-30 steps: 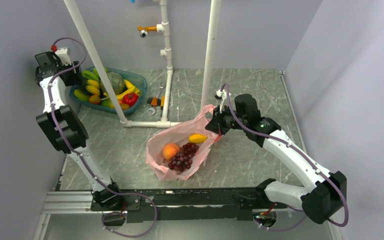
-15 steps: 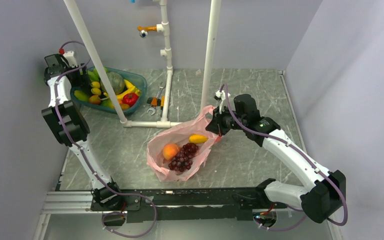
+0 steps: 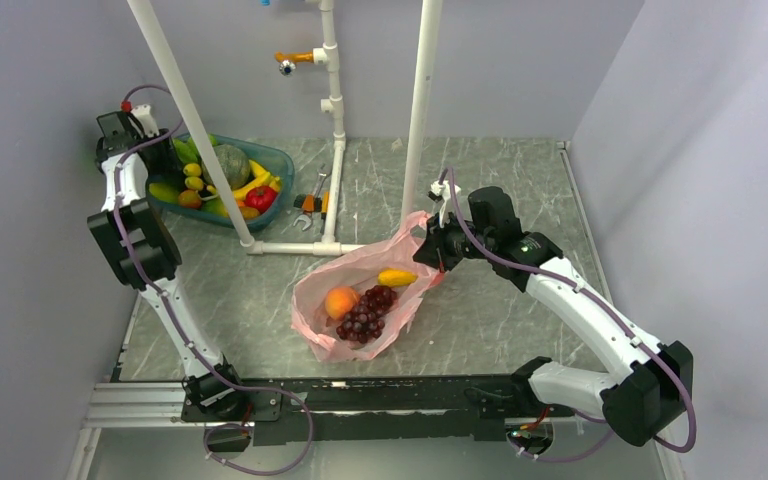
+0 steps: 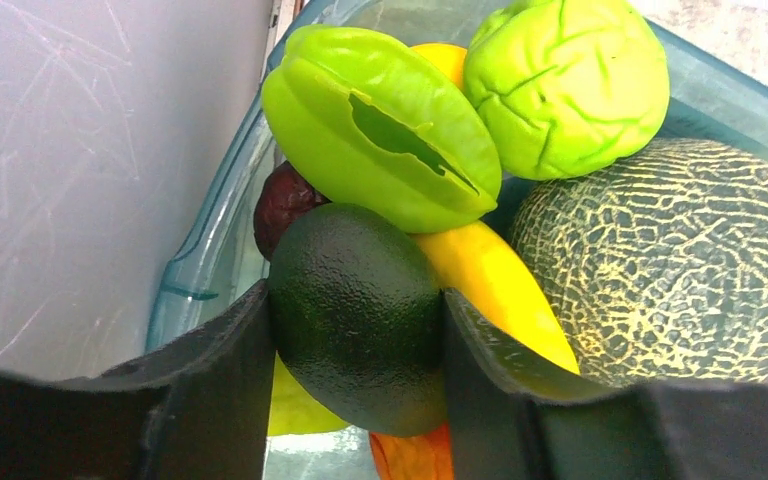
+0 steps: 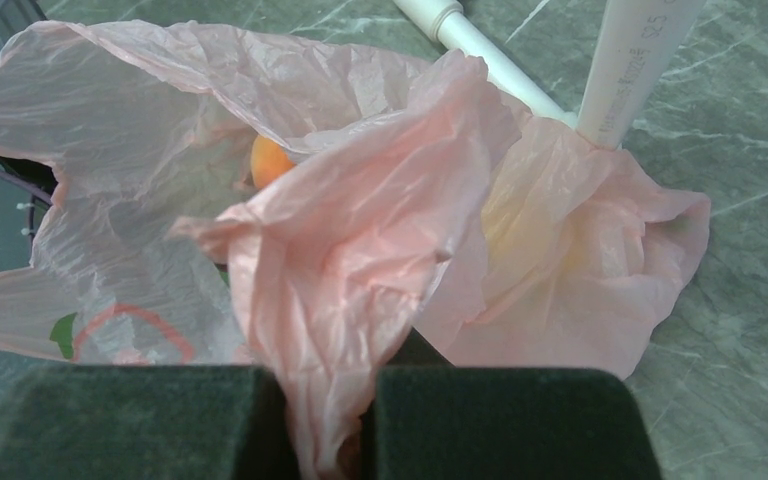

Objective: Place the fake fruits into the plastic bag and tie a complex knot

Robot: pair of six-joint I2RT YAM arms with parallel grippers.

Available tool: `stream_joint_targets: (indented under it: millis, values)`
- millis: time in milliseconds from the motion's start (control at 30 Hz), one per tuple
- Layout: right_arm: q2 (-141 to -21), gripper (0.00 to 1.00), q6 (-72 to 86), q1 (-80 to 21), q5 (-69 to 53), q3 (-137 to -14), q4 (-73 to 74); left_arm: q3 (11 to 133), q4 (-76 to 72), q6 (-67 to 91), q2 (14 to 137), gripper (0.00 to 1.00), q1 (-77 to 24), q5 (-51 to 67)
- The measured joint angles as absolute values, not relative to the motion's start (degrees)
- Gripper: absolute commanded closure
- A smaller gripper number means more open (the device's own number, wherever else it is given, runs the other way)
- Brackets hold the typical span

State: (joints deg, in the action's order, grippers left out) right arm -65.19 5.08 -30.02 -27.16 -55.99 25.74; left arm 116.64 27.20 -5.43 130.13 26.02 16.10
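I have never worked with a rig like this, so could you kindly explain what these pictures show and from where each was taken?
Two robot arms stand at the near edge of a table. One picture looks down from above; the other two come from a camera on each wrist, so the dark fingers at their bottom edge are the robot's own. On the table are a basin of fake fruits, some tools, a pipe frame and a pink bag holding a peach, grapes and a yellow fruit. The left gripper is in the basin, its fingers against both sides of an avocado. The right gripper is shut on the bag's edge, holding it up.
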Motion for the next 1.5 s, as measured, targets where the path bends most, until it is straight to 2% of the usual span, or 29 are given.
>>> stream_joint_targets:
  millis: [267,400,567,767,900,1100,1167,1267,1500]
  values:
    - [-65.19,1.00,4.91,-30.00,-27.59,-55.99,26.02,108.79,25.39,-4.32,121.99,0.66,26.13,15.99]
    - [-65.17,1.00,4.91,-29.95,-27.77,-55.96,26.00,106.08,24.27,-3.86,112.97,0.71,26.22,15.97]
    - [-64.97,1.00,4.75,-29.91,-28.21,-55.83,25.63,101.56,23.27,-3.77,99.33,0.72,27.70,16.86]
    - [-64.47,1.00,4.47,-29.93,-28.62,-55.53,25.45,95.29,26.26,-6.46,84.07,0.74,33.89,19.99]
    - [-64.36,1.00,4.47,-29.91,-28.60,-55.53,25.36,88.95,32.91,-12.62,73.87,0.73,34.39,26.94]
    - [-63.96,1.00,4.58,-29.93,-28.60,-54.87,25.15,87.02,55.02,-27.18,65.10,0.74,32.14,45.50]
    - [-63.94,1.00,4.71,-29.93,-28.60,-54.72,25.15,86.72,62.85,-33.21,64.60,0.73,28.14,49.25]
    - [-63.94,1.00,5.06,-29.93,-28.62,-54.70,25.08,83.57,66.50,-36.40,62.28,0.72,17.32,51.46]
    - [-63.96,1.00,5.61,-29.93,-28.67,-54.70,24.77,79.59,56.62,-30.70,57.04,0.72,-18.46,48.95]
